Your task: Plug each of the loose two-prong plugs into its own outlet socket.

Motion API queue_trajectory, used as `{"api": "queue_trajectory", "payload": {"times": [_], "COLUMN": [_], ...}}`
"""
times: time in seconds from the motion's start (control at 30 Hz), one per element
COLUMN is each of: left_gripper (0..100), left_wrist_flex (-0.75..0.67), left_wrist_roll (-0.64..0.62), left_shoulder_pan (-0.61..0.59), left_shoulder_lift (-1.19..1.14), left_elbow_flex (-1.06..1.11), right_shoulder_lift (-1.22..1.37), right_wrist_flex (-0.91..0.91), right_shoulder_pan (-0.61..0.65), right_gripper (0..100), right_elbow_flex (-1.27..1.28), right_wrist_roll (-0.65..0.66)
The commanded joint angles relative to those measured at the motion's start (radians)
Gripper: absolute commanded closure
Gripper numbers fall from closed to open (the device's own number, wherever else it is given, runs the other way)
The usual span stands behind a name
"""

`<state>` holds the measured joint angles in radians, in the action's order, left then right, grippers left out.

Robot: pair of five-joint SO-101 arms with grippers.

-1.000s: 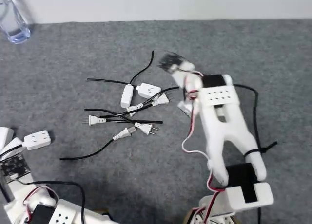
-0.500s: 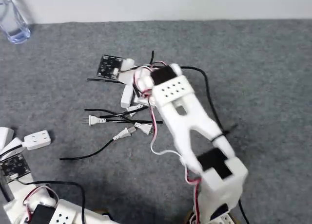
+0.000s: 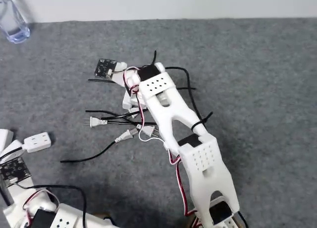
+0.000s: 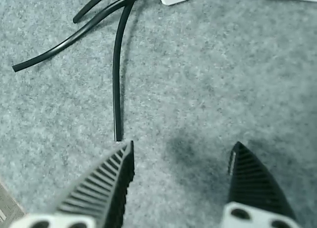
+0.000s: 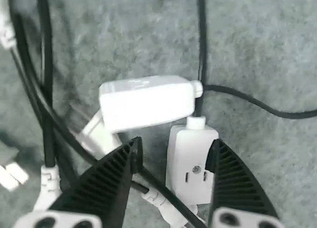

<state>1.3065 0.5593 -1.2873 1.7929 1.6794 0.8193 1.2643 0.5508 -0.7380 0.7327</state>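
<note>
Well, my right gripper (image 5: 176,144) hung partly open right over an outlet socket (image 5: 192,164) that lay face up with its slots showing. A second socket (image 5: 146,103) lay on its side just left of it, touching or nearly so, amid black cords. I judged these sockets to be light, rigid plastic blocks with smooth sides. Their stiff cords would likely tug them round, so the hold should go across the flat sides of the body, never the cord. The small plugs would want pinching on the moulded body behind the prongs.

My right wrist view gave me the slotted face. From above, my own arm lay over that spot. The high view instead gave one plug (image 3: 97,122) and another plug (image 3: 125,136) loose on the carpet (image 3: 257,64), with a third socket (image 3: 37,142) well apart. My left gripper (image 4: 183,146) stood open, holding nothing, near a cord (image 4: 117,79).
</note>
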Motion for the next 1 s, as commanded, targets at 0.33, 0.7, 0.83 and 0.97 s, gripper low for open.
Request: {"api": "queue_trajectory", "payload": {"times": [0.33, 0.7, 0.83, 0.97], "left_gripper": [71, 71, 71, 71], "left_wrist_flex": [-0.006, -0.006, -0.006, -0.006], "left_wrist_roll": [0.000, 0.000, 0.000, 0.000], "left_shoulder_pan": [0.003, 0.003, 0.003, 0.003], "left_shoulder_lift": [-0.003, -0.003, -0.003, -0.003], "left_elbow_flex": [-0.010, -0.010, -0.010, -0.010], "right_shoulder_lift": [0.131, 0.200, 0.222, 0.223], "right_wrist_flex": [-0.031, -0.084, 0.027, 0.085], "right_shoulder_pan": [-0.027, -0.027, -0.044, -0.074], "right_gripper": [78.3, 78.3, 78.7, 89.9], "right_elbow_flex": [-0.074, -0.069, -0.074, -0.075], "right_wrist_roll": [-0.046, -0.052, -0.041, 0.043]}}
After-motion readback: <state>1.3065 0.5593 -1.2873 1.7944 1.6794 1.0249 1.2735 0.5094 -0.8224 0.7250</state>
